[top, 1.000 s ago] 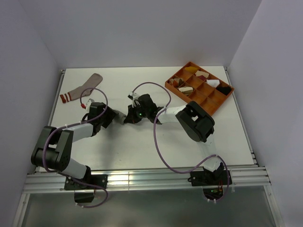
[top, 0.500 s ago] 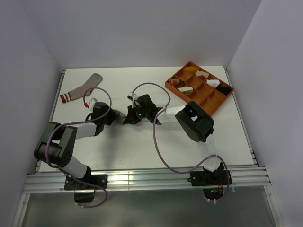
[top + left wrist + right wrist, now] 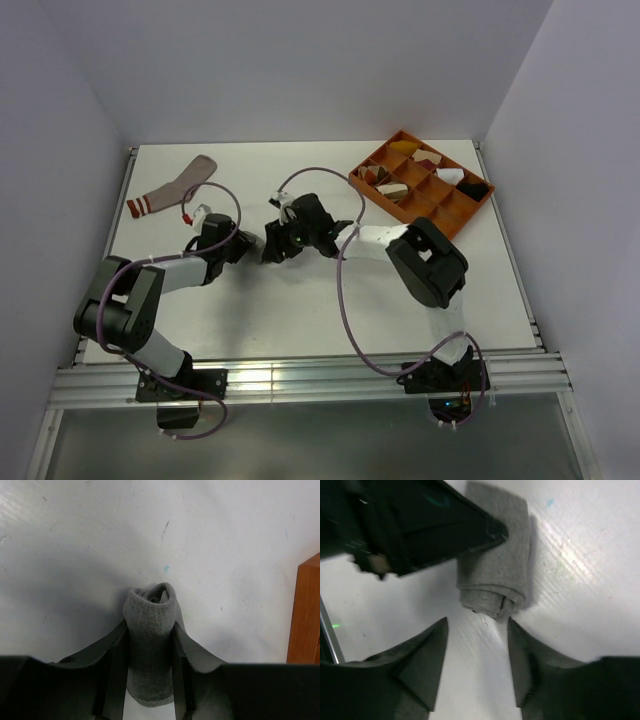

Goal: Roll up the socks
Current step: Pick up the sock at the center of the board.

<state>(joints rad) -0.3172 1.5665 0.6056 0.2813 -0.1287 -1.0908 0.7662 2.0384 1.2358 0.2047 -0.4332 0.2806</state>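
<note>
The grey sock is rolled into a short bundle at the middle of the table. My left gripper is shut on it, a finger pressed against each side. In the right wrist view the same grey roll lies just beyond my right gripper, which is open with only bare table between its fingers. From above, the left gripper and the right gripper meet tip to tip. The pinkish-tan sock lies flat at the far left, its red and white cuff toward the left edge.
An orange divided tray with small cloth bundles stands at the far right; its corner shows in the left wrist view. Purple cables loop over both arms. White walls close in the table.
My right gripper has opened, let go of the grey roll and drawn back a little. My left gripper has moved in and closed on the roll.
</note>
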